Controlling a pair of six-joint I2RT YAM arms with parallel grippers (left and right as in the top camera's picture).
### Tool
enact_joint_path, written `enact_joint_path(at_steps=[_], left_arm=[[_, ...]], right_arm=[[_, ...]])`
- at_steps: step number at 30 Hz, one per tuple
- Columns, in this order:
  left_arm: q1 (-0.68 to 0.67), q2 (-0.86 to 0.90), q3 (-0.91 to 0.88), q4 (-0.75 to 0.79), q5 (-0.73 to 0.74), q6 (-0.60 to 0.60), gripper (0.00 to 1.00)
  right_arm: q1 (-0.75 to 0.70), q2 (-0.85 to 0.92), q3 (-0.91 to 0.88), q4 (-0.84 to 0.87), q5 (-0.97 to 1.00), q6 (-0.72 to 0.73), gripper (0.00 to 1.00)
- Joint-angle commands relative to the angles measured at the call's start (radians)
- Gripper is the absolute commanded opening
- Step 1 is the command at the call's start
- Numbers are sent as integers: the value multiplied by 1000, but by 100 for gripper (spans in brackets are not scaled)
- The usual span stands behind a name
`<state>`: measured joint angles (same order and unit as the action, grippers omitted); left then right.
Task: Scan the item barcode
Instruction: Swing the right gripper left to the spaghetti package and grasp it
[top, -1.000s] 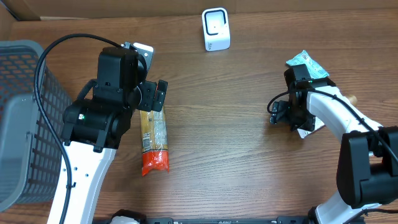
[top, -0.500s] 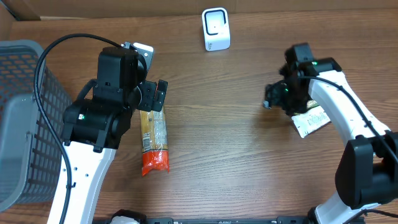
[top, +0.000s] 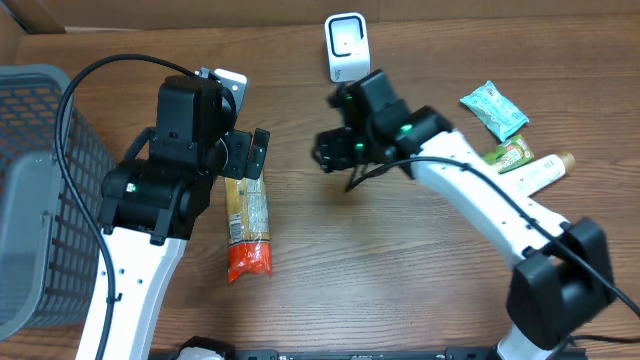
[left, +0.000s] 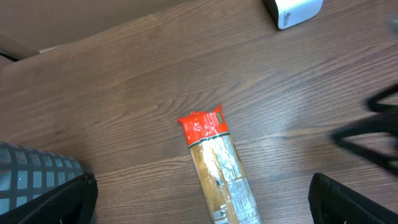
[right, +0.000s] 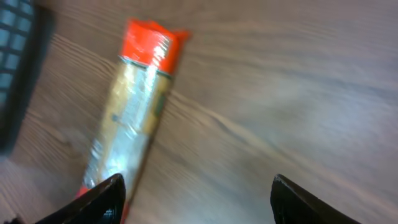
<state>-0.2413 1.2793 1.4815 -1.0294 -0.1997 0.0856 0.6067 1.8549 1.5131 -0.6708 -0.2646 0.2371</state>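
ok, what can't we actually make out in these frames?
- Barcode on the pasta packet: not visible in any view; print too small overhead, motion-blurred in right wrist.
- One end of the packet: under the left gripper overhead, cut by the bottom edge in left wrist.
- Scanner: only a corner in left wrist, cut by the top edge.
- Right gripper: motion-blurred overhead and in left wrist.

I worked over a brown wood-grain table (top: 380, 290), evenly lit, with a cardboard wall (top: 150, 12) along its far edge.
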Motion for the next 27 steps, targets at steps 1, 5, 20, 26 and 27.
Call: enact_joint_path(at_steps=[1, 5, 20, 26, 27], left_arm=[[-1, 3, 8, 1, -10, 16, 99], [-1, 3, 8, 1, -10, 16, 99], [-1, 3, 8, 1, -10, 16, 100], [-1, 3, 8, 1, -10, 16, 100], [-1, 3, 8, 1, -10, 16, 100]], right_arm=[[47, 82, 21, 87, 10, 34, 75], [87, 171, 21, 224, 23, 137, 77], [245, 317, 21, 499, 149, 126, 82], [294, 359, 21, 522, 212, 89, 78], [298, 369, 21, 526, 212, 89, 77]])
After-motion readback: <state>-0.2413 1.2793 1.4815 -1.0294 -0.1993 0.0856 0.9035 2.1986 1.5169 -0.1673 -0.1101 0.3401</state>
